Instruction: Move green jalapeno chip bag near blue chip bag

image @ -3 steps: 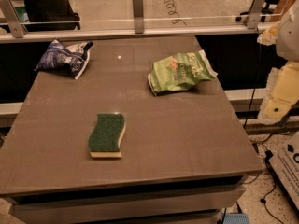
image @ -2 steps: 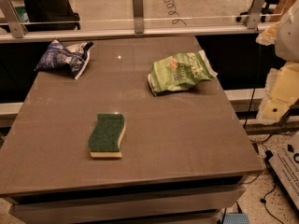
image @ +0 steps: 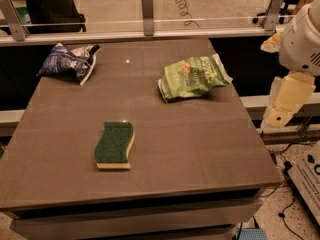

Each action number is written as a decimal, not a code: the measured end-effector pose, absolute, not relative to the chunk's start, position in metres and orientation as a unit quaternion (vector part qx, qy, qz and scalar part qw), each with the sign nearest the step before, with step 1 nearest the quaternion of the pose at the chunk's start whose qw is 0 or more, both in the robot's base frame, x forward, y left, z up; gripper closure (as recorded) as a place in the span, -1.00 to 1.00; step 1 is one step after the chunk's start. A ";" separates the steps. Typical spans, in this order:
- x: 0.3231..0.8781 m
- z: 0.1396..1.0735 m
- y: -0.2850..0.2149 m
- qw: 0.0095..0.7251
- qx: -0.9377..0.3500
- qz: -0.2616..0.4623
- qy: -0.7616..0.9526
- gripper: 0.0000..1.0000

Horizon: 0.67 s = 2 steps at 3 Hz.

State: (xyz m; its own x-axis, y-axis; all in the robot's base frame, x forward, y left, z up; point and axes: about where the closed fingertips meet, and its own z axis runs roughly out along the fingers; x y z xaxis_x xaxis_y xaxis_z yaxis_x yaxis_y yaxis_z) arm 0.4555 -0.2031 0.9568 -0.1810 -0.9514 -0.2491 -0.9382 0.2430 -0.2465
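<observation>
The green jalapeno chip bag (image: pixel 192 77), crumpled light green foil with white edges, lies on the brown table (image: pixel 200 144) at the back right. The blue chip bag (image: pixel 70 61), crumpled dark blue foil with a white end, lies at the back left corner. The two bags are far apart. My gripper (image: pixel 280 115), a cream-coloured part hanging from the white arm (image: pixel 302 36), is off the table's right edge. It is to the right of the green bag, apart from it, and holds nothing.
A flat dark green wavy sponge (image: pixel 115 145) lies at the front middle of the table. A glass barrier with metal posts (image: pixel 147 6) runs behind the table. Cables (image: pixel 287 204) lie on the floor at the right.
</observation>
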 end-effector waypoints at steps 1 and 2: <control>0.469 0.950 -0.195 0.188 -0.622 -0.015 0.760 -1.00; 0.492 0.940 -0.186 0.214 -0.639 -0.016 0.739 -1.00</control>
State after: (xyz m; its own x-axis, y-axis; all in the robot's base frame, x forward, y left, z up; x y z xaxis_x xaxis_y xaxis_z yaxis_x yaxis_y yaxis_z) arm 0.4923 -0.1856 0.9398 -0.0927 -0.9508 -0.2956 -0.9370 0.1838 -0.2971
